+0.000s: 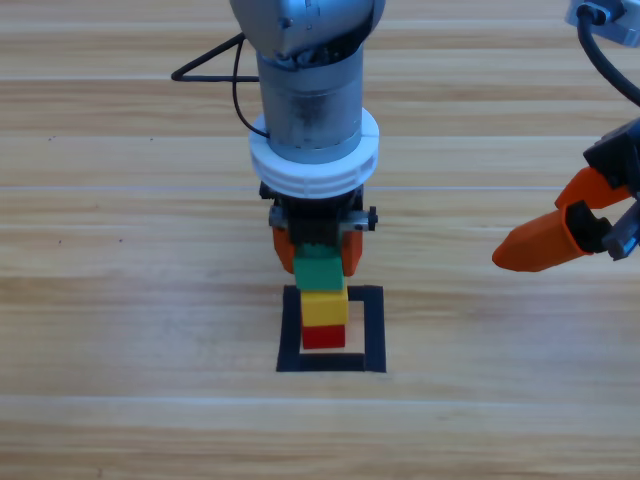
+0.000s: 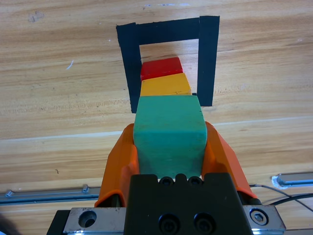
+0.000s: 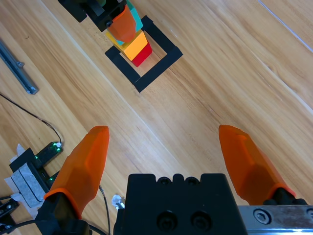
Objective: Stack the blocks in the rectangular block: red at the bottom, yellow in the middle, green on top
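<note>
Inside the black tape rectangular block (image 1: 372, 330) (image 2: 209, 58) stands the red cube (image 1: 323, 337) (image 2: 161, 68) with the yellow cube (image 1: 324, 307) (image 2: 165, 85) on top of it. The green cube (image 1: 319, 270) (image 2: 169, 139) is directly over the yellow one, and my left gripper (image 1: 318, 258) (image 2: 169, 128) is shut on its two sides. Whether green rests on yellow I cannot tell. My right gripper (image 1: 540, 235) (image 3: 166, 134) waits open at the right edge, holding nothing. In the right wrist view the stack shows far off, with yellow (image 3: 136, 46) over red (image 3: 143, 57).
The left arm's grey column (image 1: 310, 90) stands over the table just behind the stack, with a black cable (image 1: 205, 65) looping to its left. A metal rail (image 3: 17, 61) and small electronics (image 3: 34, 166) lie off to the side in the right wrist view.
</note>
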`<action>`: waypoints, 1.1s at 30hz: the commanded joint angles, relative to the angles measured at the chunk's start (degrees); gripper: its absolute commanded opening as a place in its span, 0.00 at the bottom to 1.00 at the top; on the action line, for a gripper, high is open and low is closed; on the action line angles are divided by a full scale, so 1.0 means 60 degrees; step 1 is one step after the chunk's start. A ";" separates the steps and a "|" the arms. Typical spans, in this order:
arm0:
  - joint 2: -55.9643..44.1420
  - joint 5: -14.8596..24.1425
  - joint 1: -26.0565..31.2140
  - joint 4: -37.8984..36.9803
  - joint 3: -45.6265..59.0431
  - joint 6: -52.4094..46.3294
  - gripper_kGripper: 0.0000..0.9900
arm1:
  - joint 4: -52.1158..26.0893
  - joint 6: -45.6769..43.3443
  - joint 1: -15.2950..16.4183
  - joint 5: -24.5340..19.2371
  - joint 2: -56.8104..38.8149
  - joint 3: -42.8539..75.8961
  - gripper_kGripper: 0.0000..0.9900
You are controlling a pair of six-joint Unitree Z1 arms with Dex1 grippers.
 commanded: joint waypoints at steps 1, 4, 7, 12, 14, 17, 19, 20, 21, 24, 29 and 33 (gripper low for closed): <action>0.0552 0.0107 -0.0239 0.0069 0.0075 -0.0056 0.04 | -0.0198 0.0056 0.0217 -0.0022 -0.0098 0.0082 1.00; 0.0552 0.0107 -0.0254 0.0069 0.0089 -0.0056 0.04 | -0.0198 0.0056 0.0217 -0.0022 -0.0098 0.0082 1.00; 0.0567 0.0107 -0.0268 0.0069 0.0089 -0.0071 0.04 | -0.0198 0.0056 0.0217 -0.0022 -0.0098 0.0082 1.00; 0.0567 0.0122 -0.0298 0.0069 0.0104 -0.0100 0.04 | -0.0198 0.0056 0.0217 -0.0022 -0.0098 0.0082 1.00; 0.0596 0.0122 -0.0298 0.0069 0.0104 -0.0100 0.04 | -0.0198 0.0056 0.0217 -0.0022 -0.0098 0.0082 1.00; 0.0611 0.0137 -0.0312 0.0069 0.0104 -0.0100 0.04 | -0.0198 0.0056 0.0217 -0.0022 -0.0098 0.0097 1.00; 0.0611 0.0137 -0.0312 0.0069 0.0089 -0.0115 0.04 | -0.0198 0.0056 0.0217 -0.0022 -0.0098 0.0097 1.00; 0.0626 0.0151 -0.0312 0.0069 0.0089 -0.0115 0.04 | -0.0198 0.0056 0.0217 -0.0022 -0.0098 0.0097 1.00; 0.0640 0.0151 -0.0312 0.0069 0.0089 -0.0115 0.04 | -0.0198 0.0056 0.0217 -0.0022 -0.0098 0.0097 1.00; 0.0640 0.0166 -0.0312 0.0055 0.0075 -0.0115 0.08 | -0.0198 0.0056 0.0217 -0.0022 -0.0098 0.0097 1.00; 0.0347 0.0254 -0.0312 0.0055 0.0119 -0.0085 1.00 | -0.0198 0.0056 0.0217 -0.0022 -0.0098 0.0082 1.00; 0.0084 0.0312 -0.0312 0.0055 0.0265 -0.0056 1.00 | -0.0198 0.0056 0.0217 -0.0022 -0.0098 0.0082 1.00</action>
